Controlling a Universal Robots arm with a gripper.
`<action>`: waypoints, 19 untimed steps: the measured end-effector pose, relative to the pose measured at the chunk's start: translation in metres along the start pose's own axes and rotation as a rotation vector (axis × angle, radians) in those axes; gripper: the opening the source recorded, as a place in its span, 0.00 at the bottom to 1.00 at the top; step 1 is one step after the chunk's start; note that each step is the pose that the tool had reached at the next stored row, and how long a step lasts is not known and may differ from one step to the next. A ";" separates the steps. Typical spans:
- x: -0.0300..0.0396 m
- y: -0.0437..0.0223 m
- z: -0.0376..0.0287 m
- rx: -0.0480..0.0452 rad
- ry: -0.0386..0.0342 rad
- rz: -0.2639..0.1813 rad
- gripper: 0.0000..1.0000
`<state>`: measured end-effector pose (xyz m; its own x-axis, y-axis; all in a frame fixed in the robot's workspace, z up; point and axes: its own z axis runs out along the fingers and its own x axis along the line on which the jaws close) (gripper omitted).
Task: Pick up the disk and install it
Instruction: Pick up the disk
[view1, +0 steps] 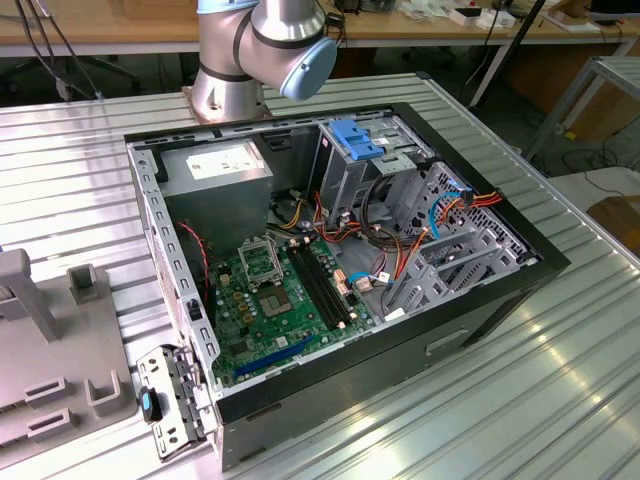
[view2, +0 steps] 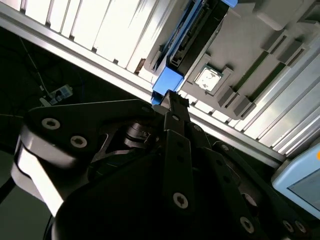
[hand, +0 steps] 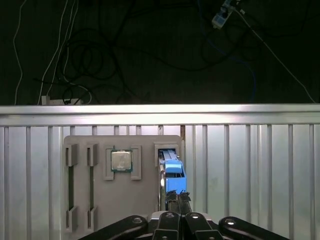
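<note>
one disk (hand: 173, 172) on edge in a grey holder (hand: 142, 205), its blue end at the tips of the closed claw (hand: 178, 196)

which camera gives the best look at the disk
The first wrist view: the disk stands on edge in a slot of the grey holder, its blue frame plain, the gripper at its end. The second wrist view shows it slantwise, partly behind the gripper. The exterior view faces the computer case.
</note>
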<state>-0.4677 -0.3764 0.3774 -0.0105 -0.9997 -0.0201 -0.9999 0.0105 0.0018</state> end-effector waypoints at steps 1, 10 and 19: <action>0.0000 0.0000 0.0006 0.0001 -0.0001 0.000 0.11; 0.0001 0.0000 0.0033 0.0001 0.0000 0.000 0.11; 0.0001 -0.0001 0.0039 0.0001 -0.0001 0.000 0.11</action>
<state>-0.4676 -0.3764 0.3735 -0.0103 -0.9997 -0.0201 -0.9999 0.0103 0.0017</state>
